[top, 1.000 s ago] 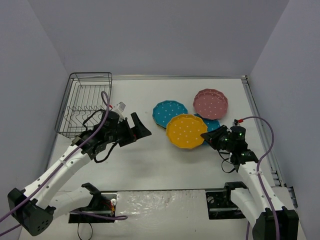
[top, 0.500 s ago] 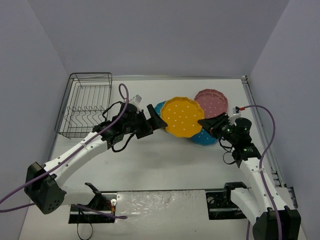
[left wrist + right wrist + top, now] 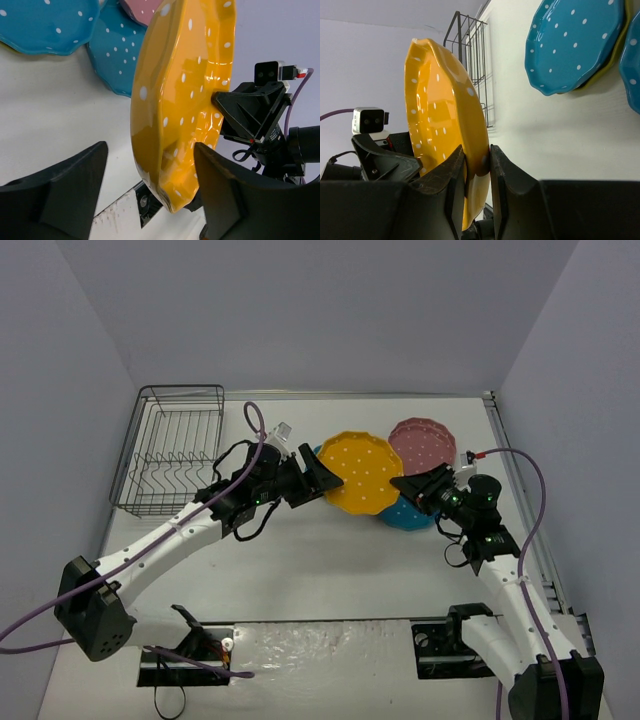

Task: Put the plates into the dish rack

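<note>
While the right gripper (image 3: 410, 486) pinches one rim of an orange-yellow plate (image 3: 365, 472) and holds it roughly face up in the air above the middle of the table (image 3: 330, 570), the left gripper (image 3: 322, 480) reaches in from the other side. Its fingers stand apart, one on each face of the plate's opposite rim, and are not visibly clamped on it. This looks like a handover between the arms, a step toward carrying the plate to the dish rack (image 3: 182, 387). The rack sits well apart at the table's far left corner, with no plates seen in it. The next move likely calls for the left fingers to press firmly onto the rim before the right ones let go, or the plate could drop. The plate is round and glossy, scalloped at the edge and scattered with small white dots. Pink and teal plates (image 3: 410, 516) lie on the table below and beside it.
</note>
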{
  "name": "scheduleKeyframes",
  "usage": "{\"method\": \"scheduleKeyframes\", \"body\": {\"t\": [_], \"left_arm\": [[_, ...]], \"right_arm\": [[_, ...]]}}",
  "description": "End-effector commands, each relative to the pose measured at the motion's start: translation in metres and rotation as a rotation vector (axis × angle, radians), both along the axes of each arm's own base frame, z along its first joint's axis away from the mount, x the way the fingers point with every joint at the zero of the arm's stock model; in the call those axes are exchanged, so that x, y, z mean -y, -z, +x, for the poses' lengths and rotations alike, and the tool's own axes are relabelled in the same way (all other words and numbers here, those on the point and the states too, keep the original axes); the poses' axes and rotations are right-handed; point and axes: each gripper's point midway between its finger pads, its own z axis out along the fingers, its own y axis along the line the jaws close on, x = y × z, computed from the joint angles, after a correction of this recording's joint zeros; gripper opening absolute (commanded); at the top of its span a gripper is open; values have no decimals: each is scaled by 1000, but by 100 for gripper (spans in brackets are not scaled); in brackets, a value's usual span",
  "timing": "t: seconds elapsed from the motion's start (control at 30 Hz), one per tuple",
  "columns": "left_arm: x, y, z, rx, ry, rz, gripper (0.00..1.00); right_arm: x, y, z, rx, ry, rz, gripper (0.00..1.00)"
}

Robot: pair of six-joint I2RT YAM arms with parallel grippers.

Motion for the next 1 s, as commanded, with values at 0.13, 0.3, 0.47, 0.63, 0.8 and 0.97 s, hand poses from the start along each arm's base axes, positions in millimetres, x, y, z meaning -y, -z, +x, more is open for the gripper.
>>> {"method": "scheduleKeyframes", "body": {"t": [0.13,0.3,0.47,0.63,0.8,0.97], "left_arm": [[11,-73,8,174,-2,-152,53],[12,-76,8,182,0,-177,47],[12,-79,7,191,-3,-187,28],[12,-82,2,200,10,-191,0],[5,-93,-4,248,15,-180,0],[-15,-105,-8,311,-10,-101,0]], "right_arm": [[-15,-90,-2,283,-72,101,0],[-16,-87,-2,274,-71,111,0],[-18,-83,-2,265,-74,111,0],[-18,-80,-3,257,-74,106,0],[-16,-71,-4,244,-71,30,9],[-8,-67,-4,262,-58,-112,72]]}}
